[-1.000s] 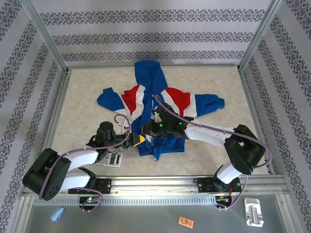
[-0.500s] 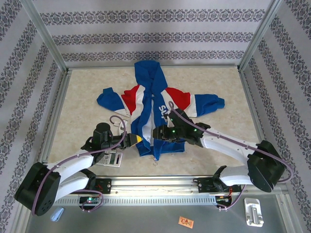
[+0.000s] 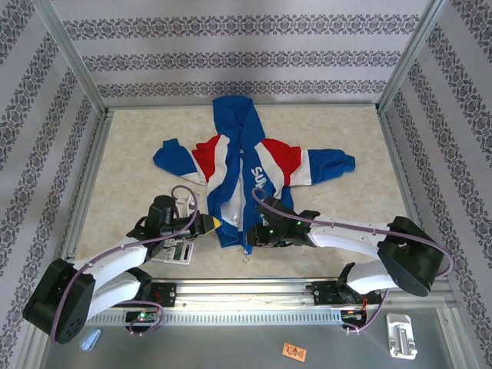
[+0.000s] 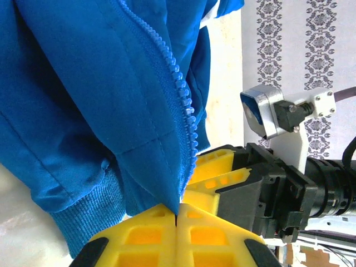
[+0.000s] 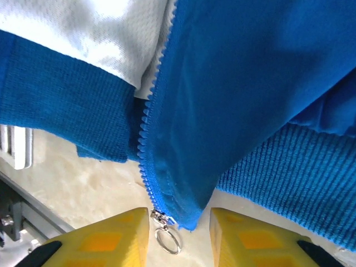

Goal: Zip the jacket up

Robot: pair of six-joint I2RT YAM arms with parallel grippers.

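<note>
The blue jacket (image 3: 254,165) lies flat on the table, hood to the back, sleeves spread, its front open along the lower part. My left gripper (image 3: 221,223) is shut on the jacket's left zipper edge (image 4: 181,119) near the hem, with the fabric pinched between the yellow fingertips. My right gripper (image 3: 250,237) is open at the hem. Its fingers (image 5: 111,236) straddle the bottom corner of the right zipper edge (image 5: 167,189). The metal slider with its ring pull (image 5: 167,240) hangs between them, untouched. The right gripper's yellow fingers (image 4: 222,169) stand close beside the left one.
A small white and grey device (image 3: 178,252) lies on the table under the left forearm. The aluminium rail (image 3: 254,288) runs along the near edge, just below the hem. Frame posts and patterned walls enclose the table on three sides.
My right gripper has come down from the jacket's chest to the bottom hem, uncovering the white lettering. The left gripper has kept its hold and barely moved.
</note>
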